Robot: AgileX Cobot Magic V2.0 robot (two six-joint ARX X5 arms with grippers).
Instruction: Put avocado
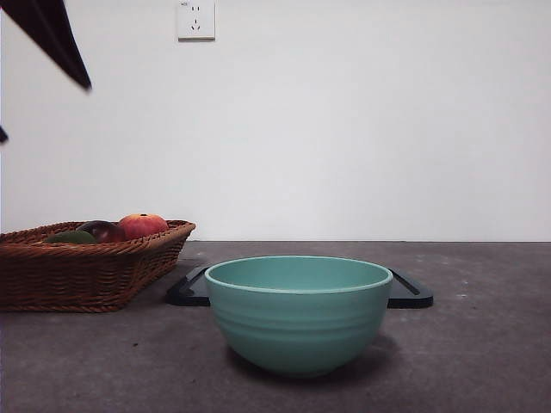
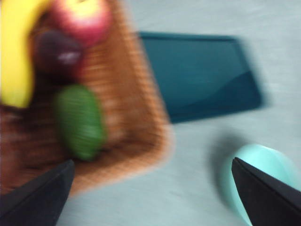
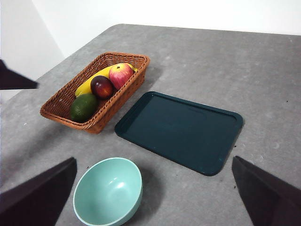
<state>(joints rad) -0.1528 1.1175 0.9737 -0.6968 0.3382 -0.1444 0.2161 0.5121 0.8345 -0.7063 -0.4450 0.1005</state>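
Grey table [image 3: 263, 61] under you: your left gripper [image 2: 150, 197] hangs open above the wicker basket [image 3: 123, 101], where the avocado [image 3: 83, 107] lies at the lower-left end. Your right gripper [image 3: 153, 197] is open too.

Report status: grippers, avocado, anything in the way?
Left gripper open above basket, empty. Right gripper open, high, waiting. Avocado in basket beside plum. Nothing covering it.
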